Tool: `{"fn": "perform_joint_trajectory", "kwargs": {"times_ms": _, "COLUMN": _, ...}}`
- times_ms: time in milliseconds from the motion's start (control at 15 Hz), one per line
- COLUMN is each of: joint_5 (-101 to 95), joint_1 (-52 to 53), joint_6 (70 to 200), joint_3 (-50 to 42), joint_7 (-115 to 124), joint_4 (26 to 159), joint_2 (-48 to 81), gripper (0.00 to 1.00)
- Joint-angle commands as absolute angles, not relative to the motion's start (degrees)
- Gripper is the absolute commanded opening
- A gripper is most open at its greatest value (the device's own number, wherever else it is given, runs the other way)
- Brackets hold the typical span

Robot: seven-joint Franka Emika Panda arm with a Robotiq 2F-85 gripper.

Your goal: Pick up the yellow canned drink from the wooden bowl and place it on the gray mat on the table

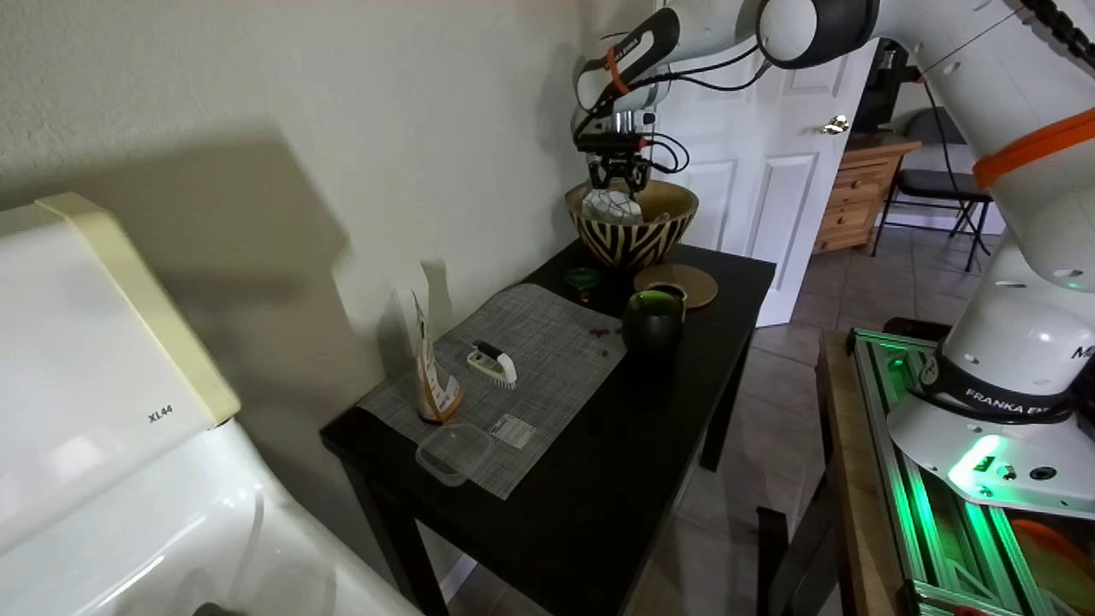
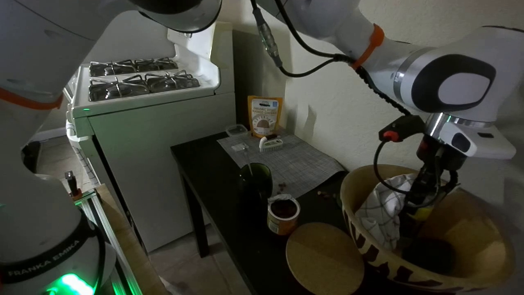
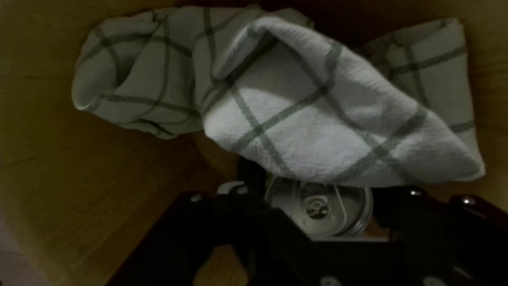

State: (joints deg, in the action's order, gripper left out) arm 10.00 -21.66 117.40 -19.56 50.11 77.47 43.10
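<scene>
The dark tabletop [image 1: 599, 470] is carrying the gray mat [image 1: 552, 334] along one long side and, at one end, the striped wooden bowl [image 1: 633, 245]. A checked cloth [image 3: 301, 127] is lying crumpled in the bowl. The gripper [image 3: 317, 190] is pointing down into the bowl, its fingers flanking the yellow canned drink [image 2: 422, 213], which is showing inside, beside the cloth; I cannot tell whether they are squeezing it.

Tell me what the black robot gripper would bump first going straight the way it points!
Probably the bottom of the bowl, under the yellow cylindrical metal can, whose silver top shows between the jaws of the black gripper; how deep it sits is unclear.
</scene>
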Motion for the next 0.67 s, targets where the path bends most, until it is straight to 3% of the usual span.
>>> {"fn": "perform_joint_trajectory", "kwargs": {"times_ms": 0, "joint_5": 5.18, "joint_1": -18.93, "joint_6": 118.88, "joint_3": -22.03, "joint_7": 47.08, "joint_4": 85.92, "joint_2": 33.64, "gripper": 0.38}}
{"fn": "perform_joint_trajectory", "kwargs": {"times_ms": 600, "joint_5": -11.58, "joint_1": -11.69, "joint_6": 120.48, "joint_3": -23.26, "joint_7": 44.87, "joint_4": 102.21, "joint_2": 10.09, "gripper": 0.38}}
